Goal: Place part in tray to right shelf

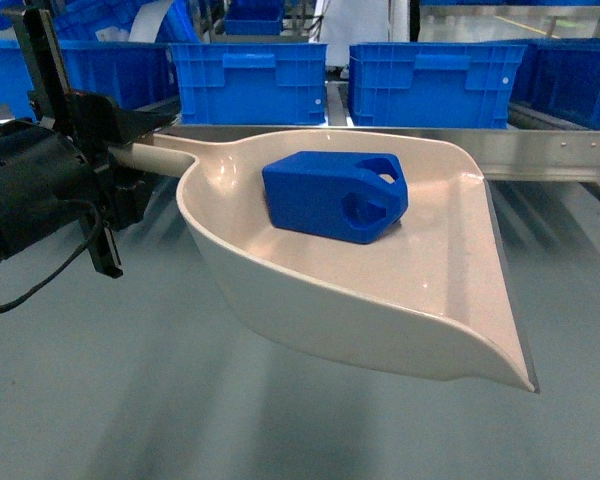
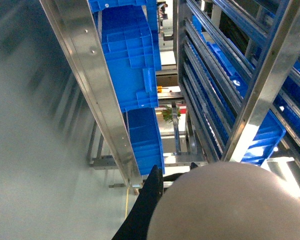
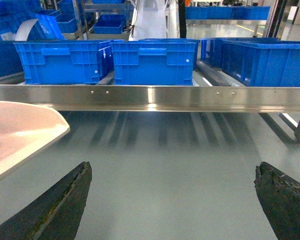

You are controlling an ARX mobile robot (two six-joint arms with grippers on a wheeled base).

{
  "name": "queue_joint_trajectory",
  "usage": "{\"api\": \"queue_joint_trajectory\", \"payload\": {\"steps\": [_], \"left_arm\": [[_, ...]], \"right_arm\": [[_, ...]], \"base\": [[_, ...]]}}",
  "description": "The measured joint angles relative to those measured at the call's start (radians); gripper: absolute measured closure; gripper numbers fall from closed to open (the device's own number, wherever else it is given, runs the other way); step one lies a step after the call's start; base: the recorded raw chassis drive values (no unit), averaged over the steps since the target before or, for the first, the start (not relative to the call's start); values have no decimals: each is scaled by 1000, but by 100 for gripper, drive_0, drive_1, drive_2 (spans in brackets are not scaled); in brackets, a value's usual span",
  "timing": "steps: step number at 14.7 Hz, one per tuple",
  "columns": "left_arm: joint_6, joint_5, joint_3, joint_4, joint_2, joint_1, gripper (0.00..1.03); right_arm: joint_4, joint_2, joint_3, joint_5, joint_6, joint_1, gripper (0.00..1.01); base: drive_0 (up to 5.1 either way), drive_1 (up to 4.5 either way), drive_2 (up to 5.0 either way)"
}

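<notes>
The bright-blue part [image 1: 335, 195] lies on its side inside the cream-white tray [image 1: 380, 300], near the back wall. The tray hangs above the grey floor, its lip pointing right. My left gripper [image 1: 130, 160] is shut on the tray's handle [image 1: 165, 160] at the left. In the left wrist view the tray's rounded underside [image 2: 230, 205] fills the lower right beside one black finger [image 2: 147, 200]. The right shelf's steel front rail [image 1: 550, 150] runs just behind the tray. My right gripper [image 3: 172, 185] stands open and empty, with the tray's rim [image 3: 20, 125] to its left and the rail [image 3: 150, 97] ahead.
Large blue crates [image 1: 250, 80] [image 1: 430, 85] sit in a row on the shelf behind the rail, also seen as crates [image 3: 65, 60] in the right wrist view. Grey floor [image 1: 130, 400] lies below the tray. More steel racks with blue crates [image 2: 135, 55] stand further back.
</notes>
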Motion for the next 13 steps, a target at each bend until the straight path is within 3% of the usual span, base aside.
{"api": "queue_joint_trajectory", "payload": {"steps": [13], "left_arm": [[1,-1,0,-5,0,3,90]], "right_arm": [[0,0,0,0,0,0,3]], "base": [[1,406,-403]]}}
